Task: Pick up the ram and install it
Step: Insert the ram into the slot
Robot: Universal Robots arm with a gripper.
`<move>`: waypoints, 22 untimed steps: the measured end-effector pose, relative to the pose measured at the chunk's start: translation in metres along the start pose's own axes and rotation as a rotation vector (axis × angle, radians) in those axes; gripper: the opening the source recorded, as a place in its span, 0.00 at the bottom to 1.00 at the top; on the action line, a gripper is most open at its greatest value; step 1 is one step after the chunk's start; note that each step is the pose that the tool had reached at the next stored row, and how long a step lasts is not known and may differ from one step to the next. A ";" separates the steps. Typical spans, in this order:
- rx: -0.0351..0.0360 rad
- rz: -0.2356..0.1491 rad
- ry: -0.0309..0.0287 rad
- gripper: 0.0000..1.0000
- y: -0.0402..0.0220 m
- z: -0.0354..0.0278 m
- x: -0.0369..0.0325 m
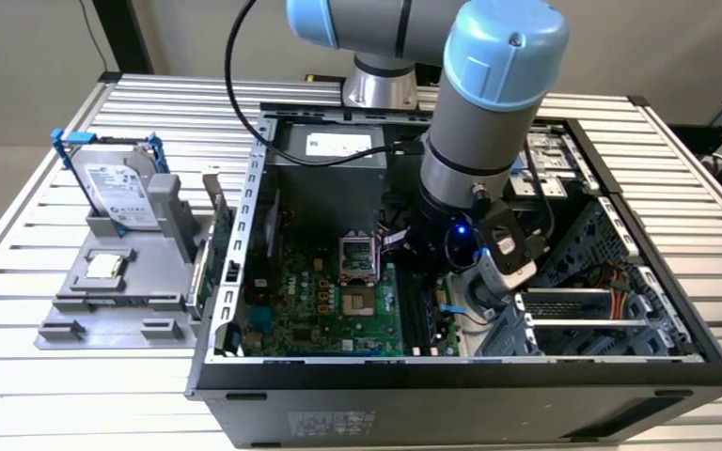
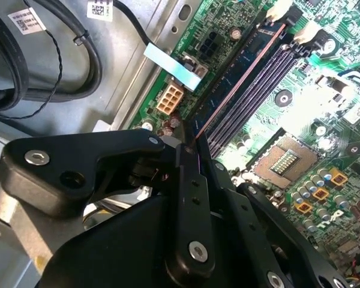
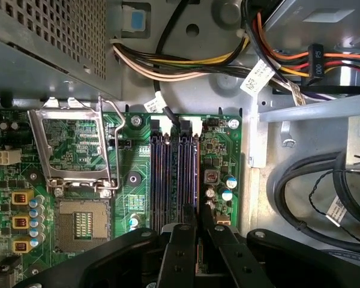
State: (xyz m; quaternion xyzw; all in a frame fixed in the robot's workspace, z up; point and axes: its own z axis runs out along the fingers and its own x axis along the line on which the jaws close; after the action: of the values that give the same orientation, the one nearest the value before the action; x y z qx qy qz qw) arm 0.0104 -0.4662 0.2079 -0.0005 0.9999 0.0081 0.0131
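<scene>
We see the gripper (image 1: 443, 272) lowered inside the open computer case (image 1: 462, 376), over the memory slots (image 3: 174, 174) at the motherboard's (image 1: 323, 301) edge nearest the drive cage (image 1: 587, 315). In the second wrist view the fingers (image 2: 189, 180) are drawn narrow and clamped on the end of the ram (image 2: 240, 78), a thin dark stick seen edge-on that runs along the slots towards their white latches (image 2: 280, 8). The ram lies in line with the outermost slot, the one closest to the motherboard's edge; we cannot tell whether it is fully seated. In the first wrist view the same black fingertips (image 3: 195, 231) meet over the near end of the slots, with the open processor socket (image 3: 81, 219) beside them.

Outside the case, on the slatted table (image 1: 35, 395), a grey holder (image 1: 123, 282) stands near the exterior view's left edge, carrying a hard drive (image 1: 123, 188) in a blue frame, upright, and a small square chip (image 1: 104, 268) lying flat.
</scene>
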 end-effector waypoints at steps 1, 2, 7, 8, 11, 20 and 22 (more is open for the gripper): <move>-0.0001 0.000 0.0000 0.00 0.0000 0.0000 0.0000; -0.0001 0.000 0.0001 0.00 0.0000 0.0000 0.0000; -0.0005 0.000 0.0004 1.00 0.0000 0.0002 0.0000; -0.0007 0.000 0.0004 1.00 0.0000 0.0002 0.0000; -0.0001 0.000 0.0007 1.00 0.0001 0.0001 0.0000; 0.0023 0.000 0.0012 1.00 0.0007 -0.0363 -0.0010; 0.0022 0.000 0.0011 1.00 0.0007 -0.0370 -0.0010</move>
State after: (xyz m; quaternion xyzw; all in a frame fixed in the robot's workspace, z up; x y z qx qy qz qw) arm 0.0104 -0.4661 0.2449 -0.0005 0.9999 0.0070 0.0126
